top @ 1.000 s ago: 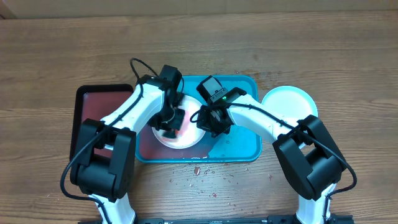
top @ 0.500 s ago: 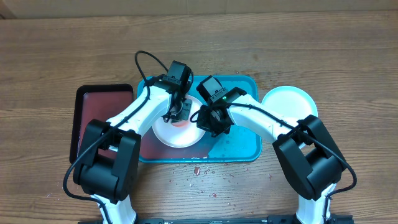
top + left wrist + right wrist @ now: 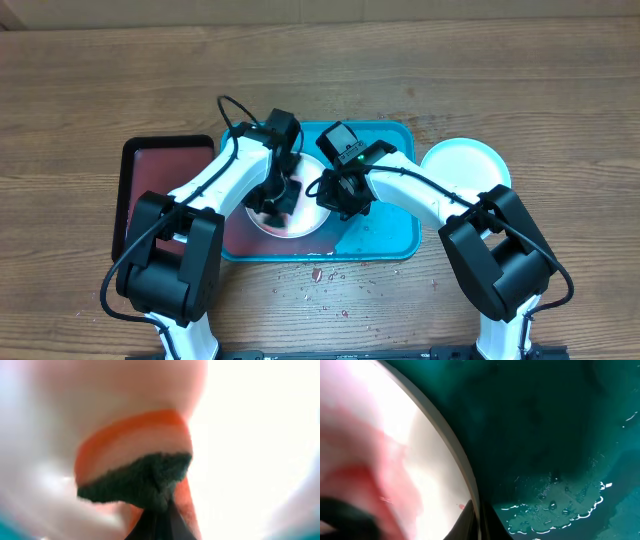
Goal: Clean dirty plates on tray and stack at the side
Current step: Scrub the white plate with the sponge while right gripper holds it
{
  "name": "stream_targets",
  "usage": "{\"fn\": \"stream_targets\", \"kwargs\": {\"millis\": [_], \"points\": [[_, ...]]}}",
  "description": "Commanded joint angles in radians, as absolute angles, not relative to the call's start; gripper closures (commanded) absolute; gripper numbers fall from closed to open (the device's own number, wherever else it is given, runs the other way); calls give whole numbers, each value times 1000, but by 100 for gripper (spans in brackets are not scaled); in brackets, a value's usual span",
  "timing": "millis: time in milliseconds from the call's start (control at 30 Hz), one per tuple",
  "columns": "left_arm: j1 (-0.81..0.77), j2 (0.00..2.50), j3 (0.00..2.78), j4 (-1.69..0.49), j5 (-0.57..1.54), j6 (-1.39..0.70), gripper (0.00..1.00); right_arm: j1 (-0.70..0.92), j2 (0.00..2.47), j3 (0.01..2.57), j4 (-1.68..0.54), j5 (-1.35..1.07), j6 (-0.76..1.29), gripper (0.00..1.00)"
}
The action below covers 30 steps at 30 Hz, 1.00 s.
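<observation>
On the tray (image 3: 385, 235), left jaws hold a sponge (image 3: 135, 460) on a red-smeared white plate (image 3: 305, 222), right jaws its rim.

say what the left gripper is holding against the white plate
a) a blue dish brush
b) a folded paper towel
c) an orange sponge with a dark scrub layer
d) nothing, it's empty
c: the left wrist view shows an orange sponge with a dark scouring layer held by the left gripper against the white plate.
</observation>
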<state>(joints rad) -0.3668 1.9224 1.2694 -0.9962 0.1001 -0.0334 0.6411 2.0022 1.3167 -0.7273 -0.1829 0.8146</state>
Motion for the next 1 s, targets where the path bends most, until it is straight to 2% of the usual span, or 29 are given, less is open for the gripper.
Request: {"fn": "stream_targets", "kwargs": {"millis": [0, 133, 300, 400, 533, 667, 800, 967], "points": [[-374, 1926, 1265, -971, 477, 195, 96, 633, 2026, 1323, -734, -156, 812, 96], [-373, 1926, 1265, -840, 388, 93, 96, 633, 2026, 1323, -735, -159, 812, 96], [-373, 1926, 1265, -673, -50, -212, 96, 633, 2026, 1323, -736, -170, 811, 96], [-373, 1926, 1265, -654, -299, -332, 96, 633, 2026, 1323, -739, -169, 811, 96], [-373, 1926, 1265, -709, -427, -375, 96, 633, 2026, 1323, -738, -169, 811, 96], [-375, 1926, 1265, -853, -307, -350, 96, 633, 2026, 1323, -737, -168, 811, 96], [-375, 1926, 1265, -1020, 39, -179, 96, 633, 2026, 1323, -735, -168, 811, 96], [-374, 1926, 1265, -1009, 400, 9, 96, 633, 2026, 1323, -731, -169, 811, 96]]}}
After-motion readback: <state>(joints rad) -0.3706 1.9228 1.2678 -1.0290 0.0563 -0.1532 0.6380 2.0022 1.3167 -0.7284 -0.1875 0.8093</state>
